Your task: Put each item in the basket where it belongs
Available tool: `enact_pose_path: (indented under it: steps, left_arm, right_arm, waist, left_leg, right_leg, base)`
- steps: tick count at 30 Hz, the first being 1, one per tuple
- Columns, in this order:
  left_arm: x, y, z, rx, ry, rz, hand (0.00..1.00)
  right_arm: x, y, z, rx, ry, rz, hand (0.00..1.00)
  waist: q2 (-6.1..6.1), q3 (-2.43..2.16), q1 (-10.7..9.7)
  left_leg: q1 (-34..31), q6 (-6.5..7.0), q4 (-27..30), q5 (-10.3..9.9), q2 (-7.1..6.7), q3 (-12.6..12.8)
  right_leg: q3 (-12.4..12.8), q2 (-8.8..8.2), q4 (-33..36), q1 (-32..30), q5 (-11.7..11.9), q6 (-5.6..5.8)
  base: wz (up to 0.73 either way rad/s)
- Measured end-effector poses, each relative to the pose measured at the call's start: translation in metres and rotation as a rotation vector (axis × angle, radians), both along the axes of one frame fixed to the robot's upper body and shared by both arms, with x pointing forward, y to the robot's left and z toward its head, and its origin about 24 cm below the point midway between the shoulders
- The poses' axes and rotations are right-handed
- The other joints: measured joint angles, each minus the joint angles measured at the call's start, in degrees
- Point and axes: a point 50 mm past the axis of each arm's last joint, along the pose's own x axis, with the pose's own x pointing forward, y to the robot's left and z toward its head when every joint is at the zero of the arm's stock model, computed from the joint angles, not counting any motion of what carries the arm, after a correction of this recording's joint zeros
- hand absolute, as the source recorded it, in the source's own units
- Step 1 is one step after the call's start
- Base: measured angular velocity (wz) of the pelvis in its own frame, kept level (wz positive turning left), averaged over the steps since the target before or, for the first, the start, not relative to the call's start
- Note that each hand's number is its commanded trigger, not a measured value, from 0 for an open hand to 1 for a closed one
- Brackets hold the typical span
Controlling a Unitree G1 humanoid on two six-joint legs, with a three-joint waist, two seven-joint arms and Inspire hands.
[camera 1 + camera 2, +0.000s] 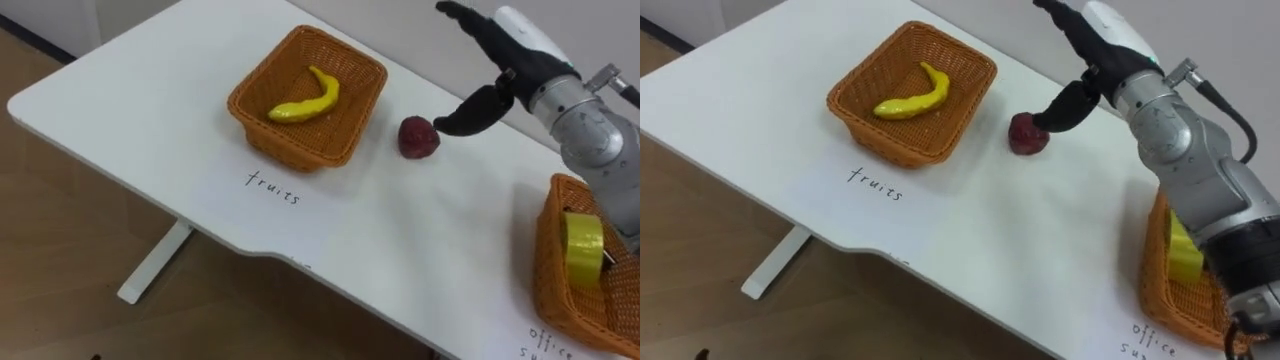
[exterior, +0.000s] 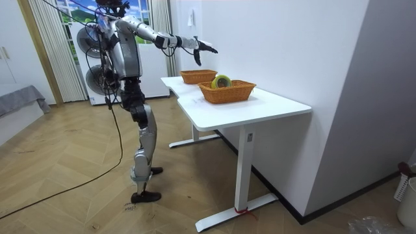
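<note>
A dark red fruit [image 1: 418, 137] lies on the white table [image 1: 150, 110], just right of a wicker basket [image 1: 280, 135] that holds a yellow banana [image 1: 310, 100]. My right hand [image 1: 505, 60] hovers above and to the right of the red fruit, open, fingers stretched out and thumb pointing down close to the fruit without holding it. At the table's right edge a second wicker basket [image 1: 560, 270] holds a yellow tape roll [image 1: 583, 245]. In the room view I stand at the table's long front side with the right arm stretched over it, right hand [image 2: 201, 45] above the baskets.
A handwritten label [image 1: 272, 187] marks the table in front of the banana basket, and another sits by the right basket. The table's front edge runs diagonally, with wooden floor below. A white wall stands close behind the table.
</note>
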Motion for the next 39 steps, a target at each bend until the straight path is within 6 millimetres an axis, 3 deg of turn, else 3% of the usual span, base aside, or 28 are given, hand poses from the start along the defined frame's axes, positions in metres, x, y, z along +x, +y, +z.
enact_pose_path:
  steps: [2,7,12,17,22,30,39]
  left_arm:
    - [0.0,0.0,0.0,0.004,0.009,0.002,0.0]
    - [0.0,-0.002,-0.002,0.02,0.032,0.001,0.0]
    - [0.002,-0.005,-0.003,0.022,0.037,-0.01,0.0]
    - [0.003,-0.005,-0.003,0.021,0.033,-0.012,0.0]
    - [0.013,-0.008,-0.001,0.016,0.008,-0.024,0.0]
    - [0.021,-0.009,0.0,0.024,-0.024,-0.035,0.0]
    - [0.033,-0.015,0.0,0.02,-0.048,-0.088,0.0]
  right_arm:
    - [-0.001,-0.004,-0.007,0.001,0.027,-0.02,0.0]
    - [-0.003,-0.017,-0.025,0.012,0.112,-0.1,0.0]
    - [-0.004,-0.026,-0.044,0.024,0.195,-0.176,0.0]
    - [0.0,-0.025,-0.045,0.063,0.209,-0.191,0.0]
    - [0.004,-0.026,-0.047,0.078,0.222,-0.215,0.0]
    - [0.008,-0.031,-0.05,0.078,0.22,-0.261,0.0]
    - [0.009,-0.02,-0.057,0.107,0.204,-0.264,0.0]
  waist:
    - [0.31,0.08,0.1]
    - [1.19,-0.28,0.6]
    - [1.1,-0.36,1.5]
    - [0.99,-0.38,1.8]
    - [1.06,-0.27,1.8]
    - [1.52,0.35,1.7]
    - [1.32,0.52,1.6]
  left_leg:
    - [-0.1,0.0,0.0,0.0,-0.01,0.0]
    - [0.2,-0.01,-0.4,0.0,0.0,0.1]
    - [-0.1,-0.01,-0.6,0.1,0.05,0.1]
    - [-1.0,0.01,-0.6,0.2,0.07,0.3]
    - [-2.3,0.04,-0.3,0.3,0.06,0.2]
    - [-3.5,0.05,-0.5,0.3,0.06,0.2]
    - [-4.6,0.04,-2.2,1.2,-0.04,0.2]
  right_leg:
    - [0.0,0.0,0.0,-0.1,0.0,0.0]
    - [0.1,-0.03,0.0,-0.1,0.0,0.0]
    - [0.1,-0.02,0.0,-0.5,0.0,0.0]
    - [0.1,-0.02,0.0,-1.5,0.0,0.0]
    - [0.1,0.01,0.0,-2.7,0.0,0.0]
    - [0.0,0.01,0.0,-4.0,0.0,-0.01]
    - [0.1,-0.26,0.0,-6.1,0.0,-0.02]
  base:
    - [0.0]
    - [0.0]
    - [0.0]
    - [0.0]
    - [0.0]
    - [0.0]
    - [0.0]
